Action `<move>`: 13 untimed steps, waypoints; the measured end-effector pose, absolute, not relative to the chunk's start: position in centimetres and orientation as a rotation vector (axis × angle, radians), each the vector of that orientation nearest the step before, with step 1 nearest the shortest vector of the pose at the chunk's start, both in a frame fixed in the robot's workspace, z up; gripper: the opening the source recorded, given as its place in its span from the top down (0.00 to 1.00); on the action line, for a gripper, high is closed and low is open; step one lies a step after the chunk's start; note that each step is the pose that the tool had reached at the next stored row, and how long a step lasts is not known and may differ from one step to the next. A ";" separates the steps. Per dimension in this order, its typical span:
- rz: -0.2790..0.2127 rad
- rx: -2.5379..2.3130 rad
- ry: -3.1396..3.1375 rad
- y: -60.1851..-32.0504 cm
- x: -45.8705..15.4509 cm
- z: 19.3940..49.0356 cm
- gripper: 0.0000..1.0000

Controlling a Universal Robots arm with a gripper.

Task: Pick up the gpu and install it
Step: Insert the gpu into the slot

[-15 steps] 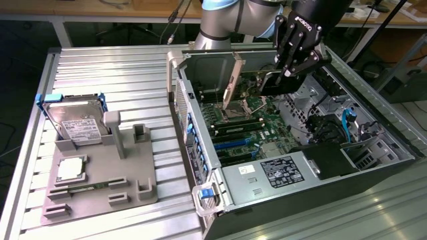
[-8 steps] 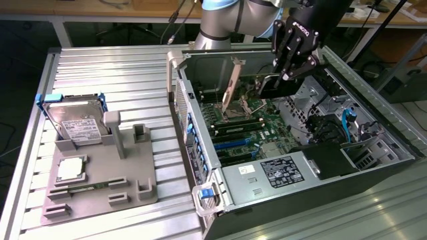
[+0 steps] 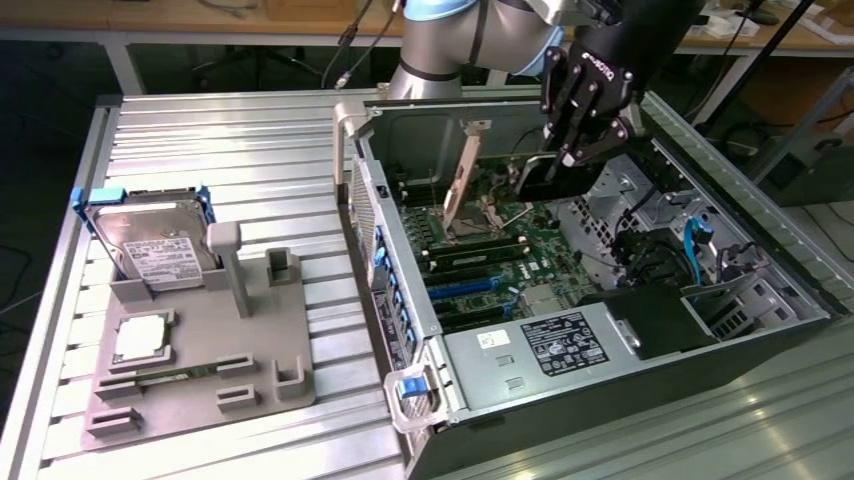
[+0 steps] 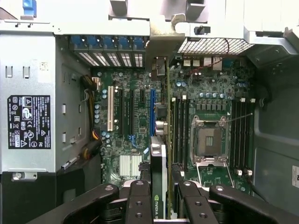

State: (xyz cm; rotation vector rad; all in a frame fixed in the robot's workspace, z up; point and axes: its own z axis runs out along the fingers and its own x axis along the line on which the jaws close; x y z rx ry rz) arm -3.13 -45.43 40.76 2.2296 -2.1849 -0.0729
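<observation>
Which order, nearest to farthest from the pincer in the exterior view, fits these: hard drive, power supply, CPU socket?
1. CPU socket, on the motherboard beside the pincer.
2. Power supply, at the case's near end.
3. Hard drive, outside the case, far to the exterior view's left.

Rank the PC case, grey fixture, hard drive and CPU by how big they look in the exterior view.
Largest to smallest:
1. PC case
2. grey fixture
3. hard drive
4. CPU
No two look alike.

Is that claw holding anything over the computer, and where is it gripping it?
Yes: the gripper clamps the gpu by its upper edge, the card hanging over the motherboard.
</observation>
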 end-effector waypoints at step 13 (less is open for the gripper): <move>-0.073 2.230 -2.185 -45.4 -3.1 40.2 0.73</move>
